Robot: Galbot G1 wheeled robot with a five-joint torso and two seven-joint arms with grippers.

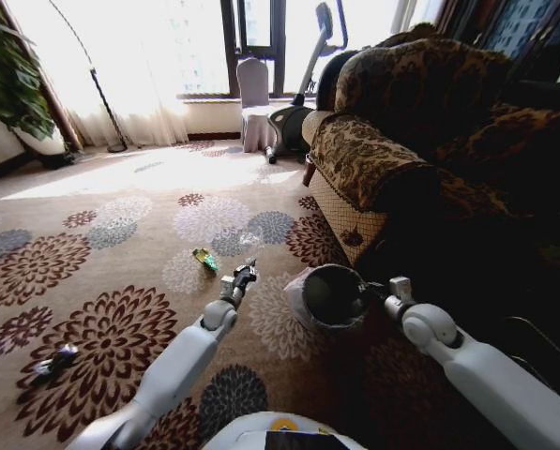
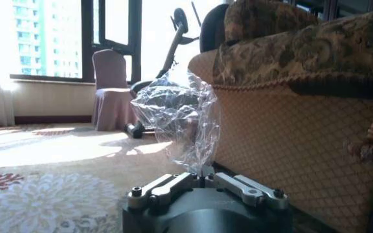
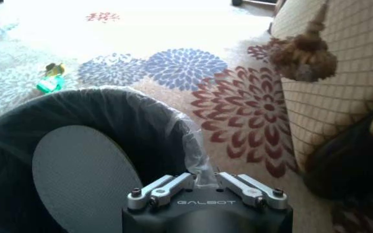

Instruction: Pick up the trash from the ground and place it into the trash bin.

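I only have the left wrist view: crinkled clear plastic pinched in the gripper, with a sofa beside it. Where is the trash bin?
Observer: In the head view the trash bin is just to the right of the left gripper, in front of the sofa.
Operator: Is anything holding the bin?
Observer: Yes. The right gripper is shut on its bag-lined rim.
Operator: Any litter on the carpet?
Observer: A green wrapper lies on the carpet, just beyond the left gripper.
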